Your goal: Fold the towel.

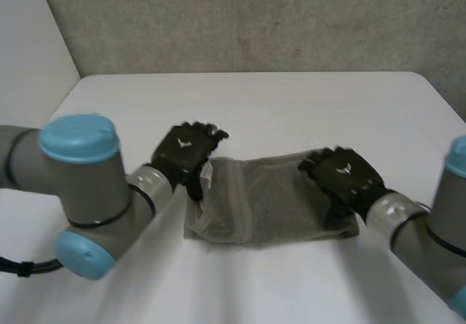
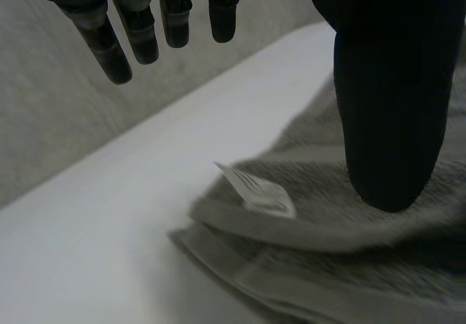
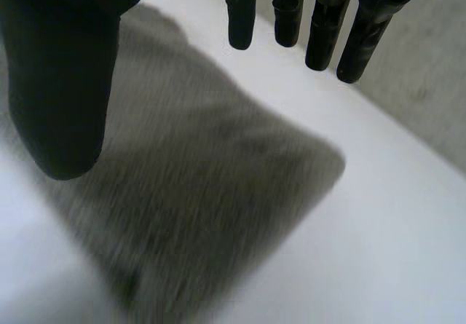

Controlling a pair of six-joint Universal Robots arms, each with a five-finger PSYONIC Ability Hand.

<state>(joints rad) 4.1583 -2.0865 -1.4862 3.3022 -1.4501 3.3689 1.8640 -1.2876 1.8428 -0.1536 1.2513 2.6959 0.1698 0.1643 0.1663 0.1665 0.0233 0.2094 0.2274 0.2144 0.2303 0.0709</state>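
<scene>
We see a folded grey terry towel [image 1: 269, 200] at lower centre, black left hand [image 1: 186, 151] released at its left end, black right hand [image 1: 342, 177] likewise slack, hiding its right edge.

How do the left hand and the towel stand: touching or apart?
Cannot tell. In the left wrist view the thumb of the left hand hangs over the towel, but neither contact nor a gap shows plainly.
</scene>
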